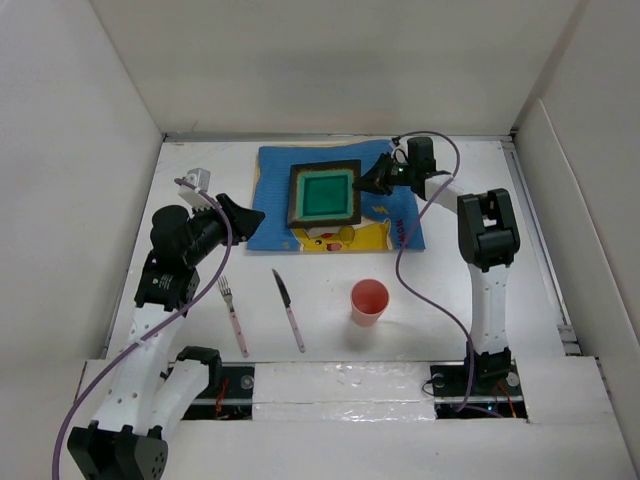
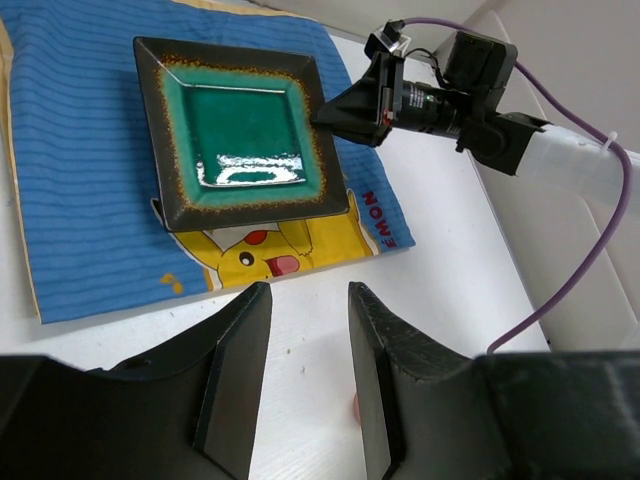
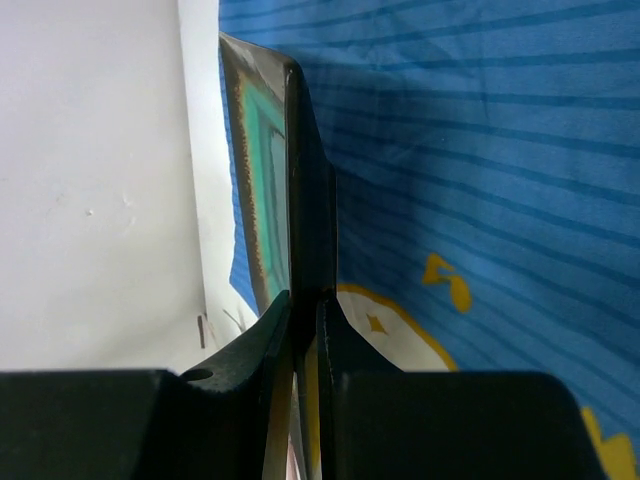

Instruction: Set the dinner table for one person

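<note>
Surface: the dinner table (image 1: 325, 335) is a flat matte white top that fills the floor of the enclosure. White wall panels (image 1: 330, 70) stand on its left, far and right sides, and a dark seam runs along the foot of the far panel. A glossy white strip (image 1: 340, 385) crosses the near edge between my two bases. Cloth: a blue striped placemat (image 1: 272, 200) with a yellow cartoon print lies flat at the far middle of the table, close to the far panel. Held above it is a square plate (image 1: 324, 194) with a dark rim and a shiny green well, overlapping the top of the print. Right pincer (image 1: 367, 185): it reaches over the mat from the right, with its fingers drawn together and clamped on the plate's right rim. My right wrist view shows that rim edge-on between the two pads (image 3: 350, 365). That edge is raised off the cloth. Left pincer (image 1: 257, 216): it is over the left edge of the mat, fingers apart with nothing between them, pointed toward the plate. Near half of the bare white surface: a fork (image 1: 232, 315) with a pale handle lies with its tines toward the far side. A knife (image 1: 289, 310) lies to its right, roughly parallel and not touching it. A red cup (image 1: 368, 301) stands upright, right of the knife and apart from it. All three are off the mat, directly on the table.
</note>
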### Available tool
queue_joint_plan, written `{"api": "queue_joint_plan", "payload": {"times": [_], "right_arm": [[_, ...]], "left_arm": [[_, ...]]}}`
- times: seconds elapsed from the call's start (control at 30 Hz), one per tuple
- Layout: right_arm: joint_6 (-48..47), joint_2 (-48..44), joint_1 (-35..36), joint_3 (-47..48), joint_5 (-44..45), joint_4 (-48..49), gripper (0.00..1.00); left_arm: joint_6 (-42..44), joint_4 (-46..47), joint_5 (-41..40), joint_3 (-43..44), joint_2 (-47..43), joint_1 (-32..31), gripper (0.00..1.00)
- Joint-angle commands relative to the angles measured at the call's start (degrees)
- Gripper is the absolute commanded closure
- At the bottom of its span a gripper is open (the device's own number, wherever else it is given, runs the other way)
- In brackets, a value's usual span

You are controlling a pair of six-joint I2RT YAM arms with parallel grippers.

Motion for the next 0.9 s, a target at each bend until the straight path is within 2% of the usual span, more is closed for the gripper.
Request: {"api": "queue_joint_plan", "payload": {"times": [0.0, 0.17, 0.4, 0.43, 0.53, 0.57, 0.63, 0.67, 0.77, 0.87], "right_arm": [[4.31, -2.67, -0.10, 3.91, -6.65, 8.60, 1.00], [1.58, 0.57, -0.72, 5.31, -6.12, 4.11, 1.00], [-5.54, 3.75, -1.25, 9.80, -3.32, -8.20, 1.00], [-6.59, 3.75, -1.77, 10.23, -2.88, -9.16, 0.90], [-8.96, 3.49, -1.77, 12.16, -1.03, -13.82, 0.72], [-10.54, 3.22, -2.29, 12.69, -0.50, -16.18, 0.60], [-12.39, 2.70, -2.30, 14.62, 1.87, -19.18, 0.51], [-15.09, 2.52, -2.30, 15.50, 3.01, -22.93, 0.42], [-19.41, 0.77, -2.30, 18.40, 7.48, -28.22, 0.30], [-23.02, -2.48, -2.30, 19.64, 12.41, -31.39, 0.27]], "left_arm": [[0.28, 2.60, 0.56, 1.41, 0.31, 0.23, 0.67], [0.19, 2.52, 0.39, 1.41, 0.31, 0.23, 0.67], [-0.16, 2.25, -0.93, 1.24, -0.13, 0.23, 0.66], [-0.24, 2.51, -0.76, 1.15, -0.39, 0.23, 0.66], [-0.33, 2.43, -1.02, 1.15, -0.39, 0.23, 0.66], [-0.25, 2.43, -1.11, 1.15, -0.39, 0.23, 0.66], [-0.51, 2.78, -0.85, 0.97, -0.65, 0.23, 0.66], [-0.60, 2.87, -0.85, 0.89, -0.83, 0.23, 0.66], [-0.60, 2.78, -1.11, 0.97, -0.65, 0.23, 0.66], [-0.77, 2.95, -1.20, 0.80, -1.27, 0.23, 0.66]]}}
